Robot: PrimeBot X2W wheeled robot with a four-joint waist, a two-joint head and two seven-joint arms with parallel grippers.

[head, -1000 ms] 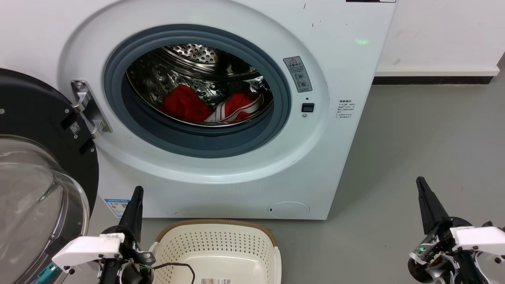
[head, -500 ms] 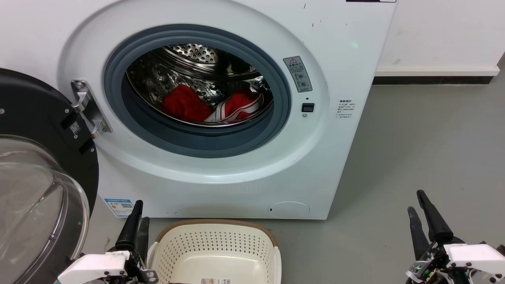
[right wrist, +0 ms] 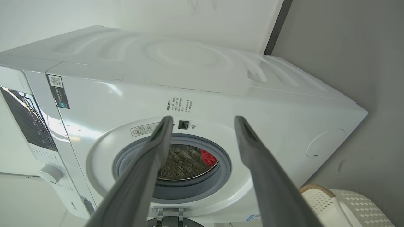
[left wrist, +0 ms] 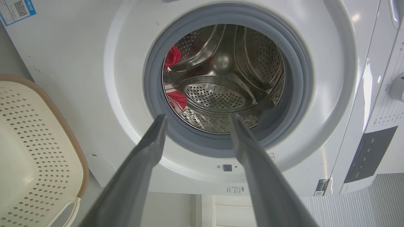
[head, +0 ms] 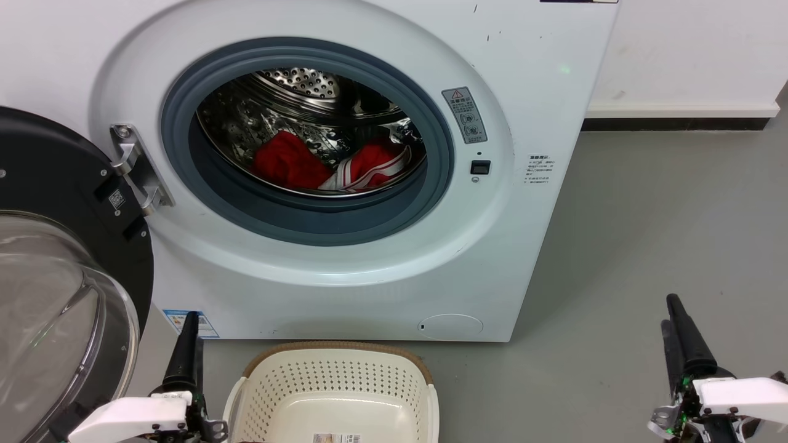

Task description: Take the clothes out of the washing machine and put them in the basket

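Nothing has been moved yet: the plain red garment [head: 286, 161] and the red-and-white striped garment [head: 369, 169] lie side by side low in the steel drum [head: 295, 86] of the washing machine [head: 529, 92]. The basket [head: 335, 346] on the floor just in front holds no clothes. The left hand [left wrist: 198, 118] and right hand [right wrist: 203, 118] hang low with fingers parted, grasping nothing, well short of the porthole. The open glass door [head: 55, 295] crowds the left arm's side, and the garments may overlap, though that is hard to judge.
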